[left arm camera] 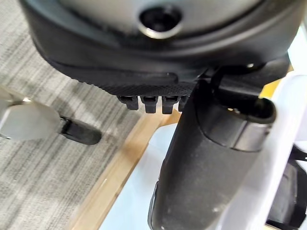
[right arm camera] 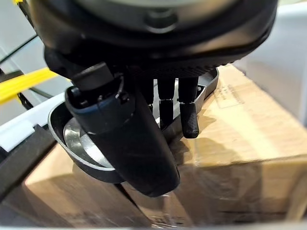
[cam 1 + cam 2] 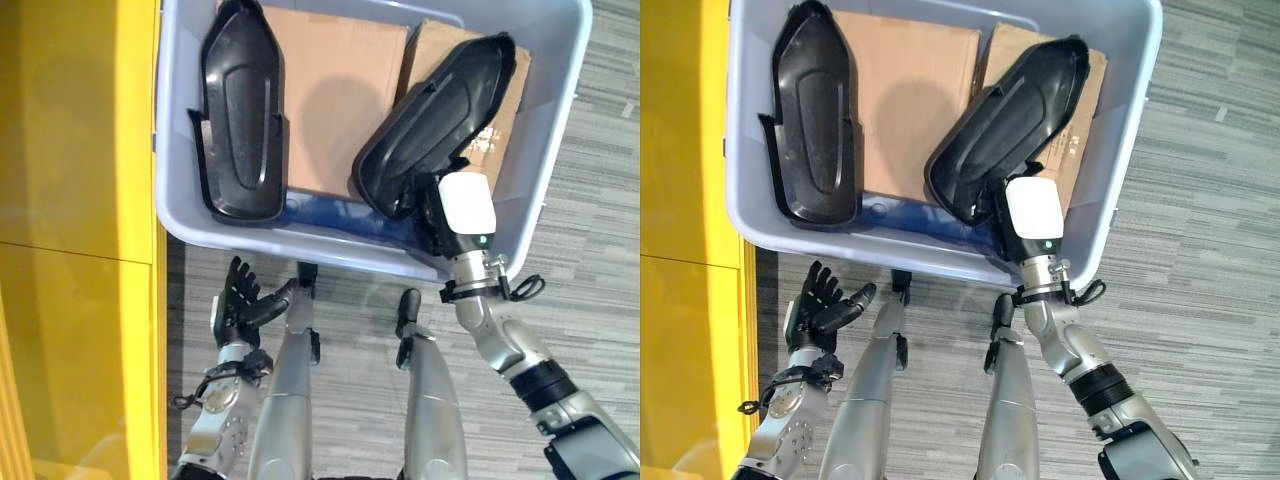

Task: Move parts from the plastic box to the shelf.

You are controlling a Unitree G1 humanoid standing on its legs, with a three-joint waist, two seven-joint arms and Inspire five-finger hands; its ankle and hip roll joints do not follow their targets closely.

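Note:
Two long black moulded parts lie in the pale blue plastic box (image 3: 558,120). The left part (image 3: 240,110) rests flat on a cardboard carton. The right part (image 3: 437,118) lies tilted across the second carton. My right hand (image 3: 465,208) reaches over the box's near wall to this part's near end. In the right wrist view its fingers (image 2: 187,110) curl over the part's rim (image 2: 84,143), with the thumb (image 2: 129,143) over the hollow inside. My left hand (image 3: 240,300) hangs below the box beside the yellow shelf, fingers spread and holding nothing.
The yellow shelf (image 3: 80,200) runs along the left side, close to the box's left wall. Two cardboard cartons (image 3: 340,90) (image 2: 240,139) line the box bottom. Grey striped carpet (image 3: 600,200) lies to the right of and below the box.

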